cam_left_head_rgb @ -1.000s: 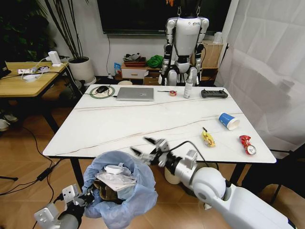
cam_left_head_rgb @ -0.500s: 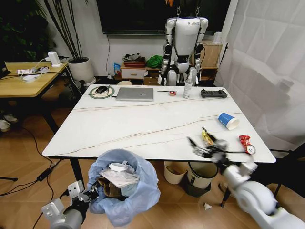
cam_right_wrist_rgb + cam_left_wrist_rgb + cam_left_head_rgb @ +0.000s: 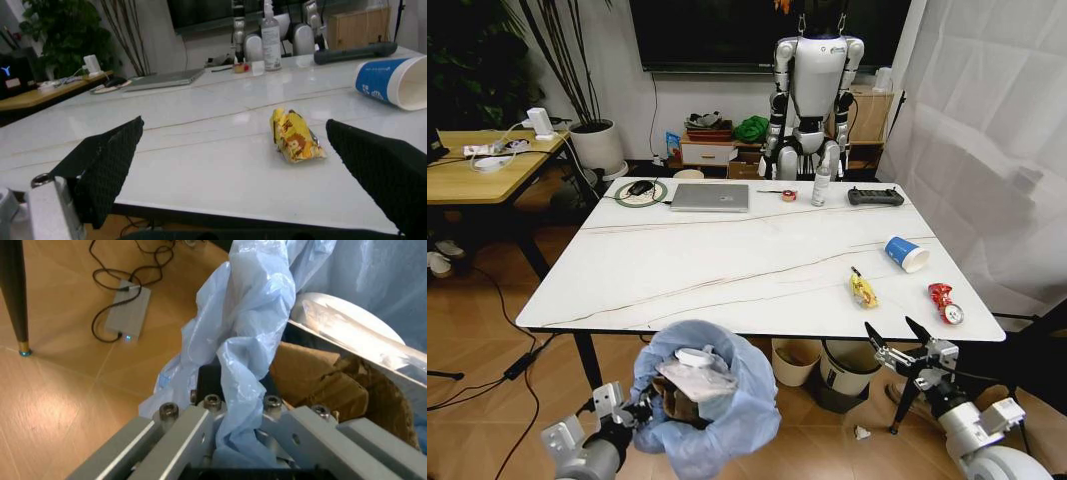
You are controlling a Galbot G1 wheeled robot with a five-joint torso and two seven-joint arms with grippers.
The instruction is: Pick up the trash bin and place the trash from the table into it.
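Table point(image 3: 727, 255), white marble-look top with thin dark veins, black legs; far edge carries a closed laptop point(image 3: 711, 196), a black controller point(image 3: 877, 196) and a bottle point(image 3: 822, 186).
Trash bin point(image 3: 712, 405), small and round, baggy light-blue liner, held off the floor below the table's near edge, left of centre; inside it brown cardboard point(image 3: 333, 385) under a white plastic tray point(image 3: 353, 335).
Left gripper point(image 3: 237, 440), clamped on the bin's rim, liner bunched between its fingers.
Right gripper point(image 3: 904, 345), just off the table's near right edge, jaws spread wide and empty; black pads point(image 3: 107, 165) frame the yellow wrapper in the right wrist view.
Blue paper cup point(image 3: 907, 253), on its side, right part of the table.
Yellow wrapper point(image 3: 863, 290), near the front edge, left of the can.
Red can point(image 3: 945, 302), crushed, near the right front corner.
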